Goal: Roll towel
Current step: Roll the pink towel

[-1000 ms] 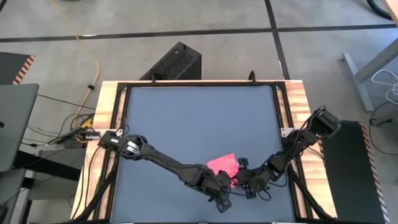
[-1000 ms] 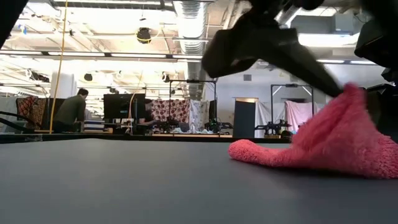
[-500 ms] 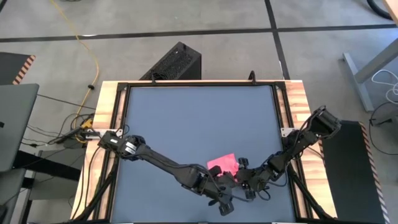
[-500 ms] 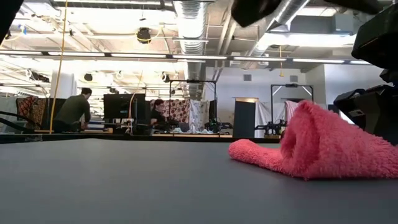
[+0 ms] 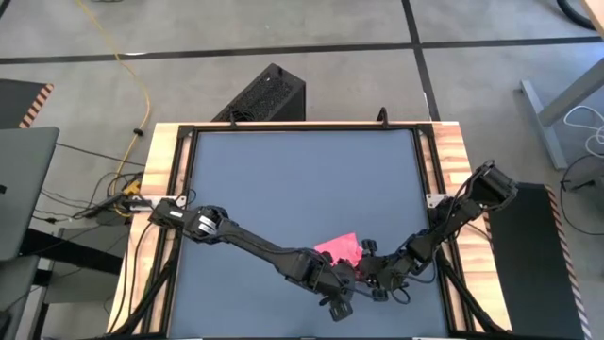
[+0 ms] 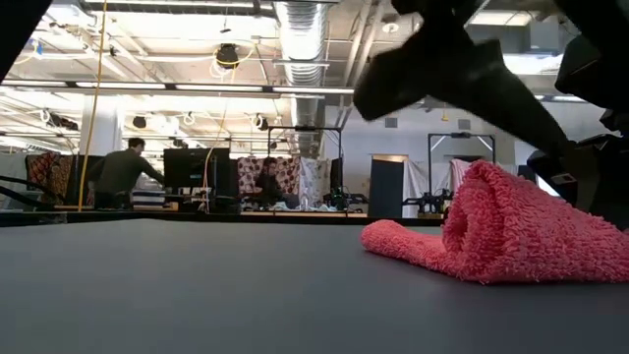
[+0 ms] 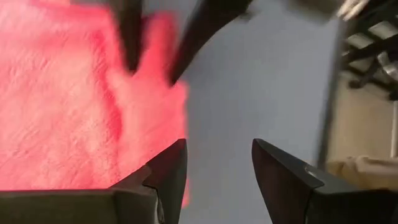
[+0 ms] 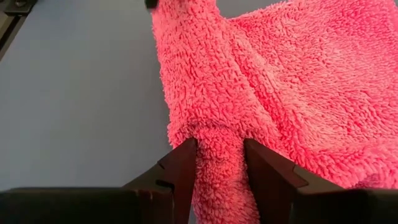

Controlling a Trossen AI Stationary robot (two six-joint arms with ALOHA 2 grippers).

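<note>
No brand, label or writing is showing legibly in any view. The pink towel (image 5: 340,250) is lying bunched on the dark worktop (image 5: 283,179), near its front edge and toward the right side, with both arms meeting over it. The right pincer (image 8: 217,168) is standing part open around a folded ridge of the towel between its two fingers, the pile bulging up between them. The left pincer (image 7: 214,171) is standing released, its fingers apart over bare worktop just beside the towel's edge, gripping nothing. Against the frame half a second back, the left arm is sitting lower again across the low view, a dark blurred bar above the towel's raised hump (image 6: 511,221), and the hump itself is holding the same shape. In the left wrist view the right arm's fingers are blurred streaks over the cloth. The low view is cutting off the towel's right end, and two people (image 6: 120,175) in the room beyond are small and dim.
</note>
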